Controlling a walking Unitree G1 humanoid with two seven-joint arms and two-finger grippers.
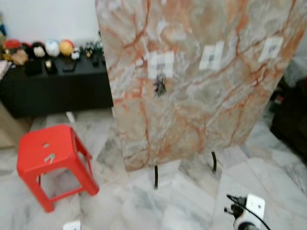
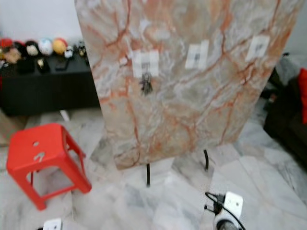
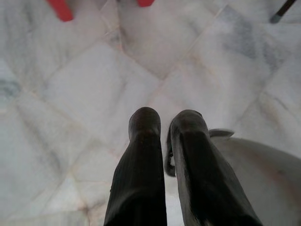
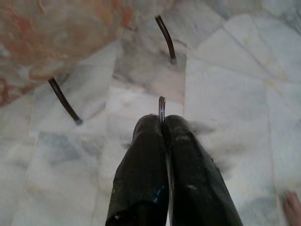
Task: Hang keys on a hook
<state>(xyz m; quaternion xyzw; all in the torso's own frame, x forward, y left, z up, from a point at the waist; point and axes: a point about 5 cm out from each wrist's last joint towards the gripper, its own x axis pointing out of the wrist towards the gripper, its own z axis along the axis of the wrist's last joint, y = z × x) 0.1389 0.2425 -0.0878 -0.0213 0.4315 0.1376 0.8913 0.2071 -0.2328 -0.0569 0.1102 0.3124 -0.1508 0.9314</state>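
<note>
Red stool (image 1: 50, 160) — on the pale marble floor (image 1: 144, 206), left of the board. Marble-patterned board (image 1: 201, 81) on thin black legs, bearing three white patches; keys (image 1: 159, 86) hang from the leftmost patch's hook (image 1: 160, 72). Left gripper (image 3: 164, 123) points at the floor, fingers a narrow gap apart, empty. Right gripper (image 4: 161, 121) — fingers pressed together, a thin metal loop (image 4: 162, 108) protruding between the tips.
</note>
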